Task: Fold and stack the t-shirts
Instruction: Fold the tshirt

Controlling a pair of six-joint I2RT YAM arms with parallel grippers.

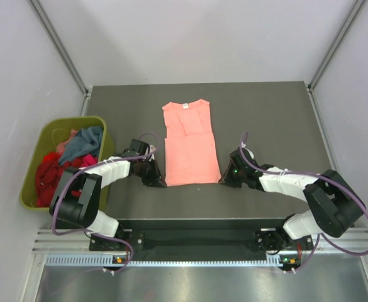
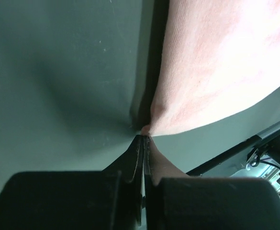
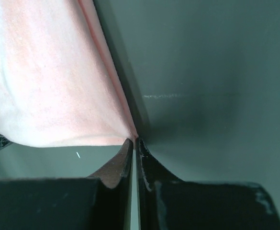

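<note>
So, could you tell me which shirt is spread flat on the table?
The pink shirt; the red shirt and teal shirt lie crumpled in the green bin.

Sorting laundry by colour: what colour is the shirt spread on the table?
The shirt is plain salmon pink; top view shows it best.

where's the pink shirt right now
In the top view the pink shirt lies flat at the middle of the table, right of the bin, its near corners pinched by the left end effector and the right end effector.
</note>
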